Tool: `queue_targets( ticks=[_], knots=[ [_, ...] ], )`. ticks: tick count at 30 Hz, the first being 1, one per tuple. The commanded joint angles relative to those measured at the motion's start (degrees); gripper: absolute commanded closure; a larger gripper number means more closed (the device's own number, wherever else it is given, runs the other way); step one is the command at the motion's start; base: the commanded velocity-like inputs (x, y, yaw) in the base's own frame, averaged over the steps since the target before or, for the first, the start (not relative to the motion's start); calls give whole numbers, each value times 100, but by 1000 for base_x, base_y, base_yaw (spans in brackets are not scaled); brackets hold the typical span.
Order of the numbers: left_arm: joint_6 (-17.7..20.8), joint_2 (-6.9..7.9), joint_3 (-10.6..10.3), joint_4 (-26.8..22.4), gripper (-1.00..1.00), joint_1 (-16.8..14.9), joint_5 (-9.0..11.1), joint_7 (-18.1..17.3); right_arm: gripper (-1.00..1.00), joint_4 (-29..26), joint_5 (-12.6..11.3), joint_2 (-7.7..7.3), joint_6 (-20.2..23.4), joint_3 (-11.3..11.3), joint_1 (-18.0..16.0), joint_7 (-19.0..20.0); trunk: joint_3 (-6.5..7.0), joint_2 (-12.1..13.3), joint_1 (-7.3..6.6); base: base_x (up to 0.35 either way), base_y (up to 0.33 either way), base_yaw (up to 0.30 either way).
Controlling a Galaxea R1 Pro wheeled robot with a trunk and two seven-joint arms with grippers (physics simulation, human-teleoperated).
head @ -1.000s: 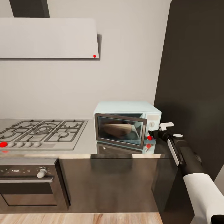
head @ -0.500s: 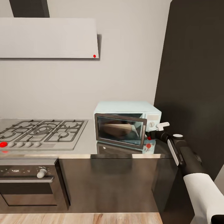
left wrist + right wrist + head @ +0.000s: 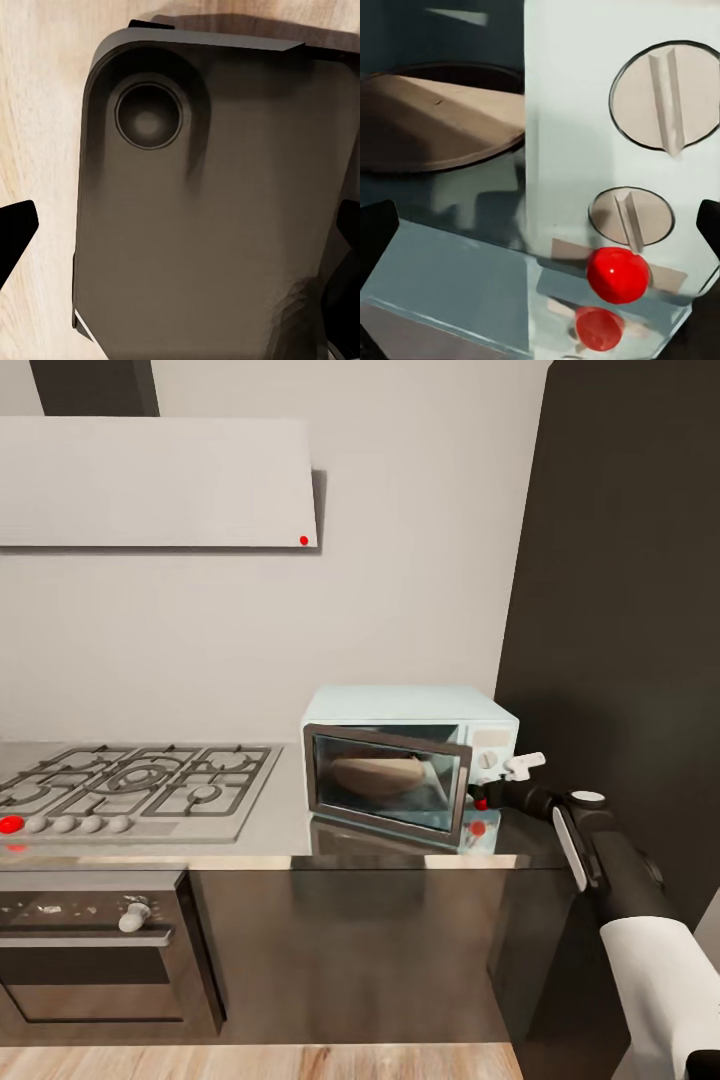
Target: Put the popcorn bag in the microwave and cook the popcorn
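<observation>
The pale mint-blue microwave (image 3: 410,712) stands on the grey countertop (image 3: 280,830), its dark glass door (image 3: 388,780) slightly ajar. Behind the glass lies a brown shape, the popcorn bag (image 3: 378,774). My right gripper (image 3: 503,780) is open right at the microwave's control panel, beside the knobs. In the right wrist view both round knobs, upper knob (image 3: 667,94) and lower knob (image 3: 630,216), and the small red light (image 3: 617,274) sit between my spread fingertips (image 3: 375,234). A tan round surface (image 3: 435,120) shows inside the cavity. My left gripper (image 3: 180,232) is open and holds nothing.
A gas hob (image 3: 140,780) with grey knobs lies left of the microwave, above a steel oven (image 3: 95,945). A dark tall cabinet (image 3: 620,610) stands close on the right. A range hood (image 3: 155,480) hangs above. The left wrist view looks down on my dark base (image 3: 210,210) over wood floor.
My right gripper has moved slightly left at the microwave's control panel, and its white finger is now beside the knobs. The forearm has shifted slightly right. The microwave has not moved.
</observation>
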Motion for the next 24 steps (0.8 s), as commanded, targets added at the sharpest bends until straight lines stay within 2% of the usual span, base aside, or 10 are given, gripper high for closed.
queue_targets(
  ticks=[1,9,13,24],
  knots=[
    [-10,-2,30,-2,-100,-1,39,0,-100,-14,-111,99,60,302,-4,186,-5,-3,0,0,0,0],
    [-10,-10,39,-2,-100,-1,39,0,-100,-5,-51,68,-16,292,-5,786,-5,-3,0,0,0,0],
    [-10,-11,39,-2,-100,-1,39,0,-100,-6,-32,51,-199,292,-4,861,-5,-3,0,0,0,0],
    [-10,-11,39,-2,-100,-1,39,0,-100,-5,-40,10,-222,292,-4,868,-5,-3,0,0,0,0]
  ],
)
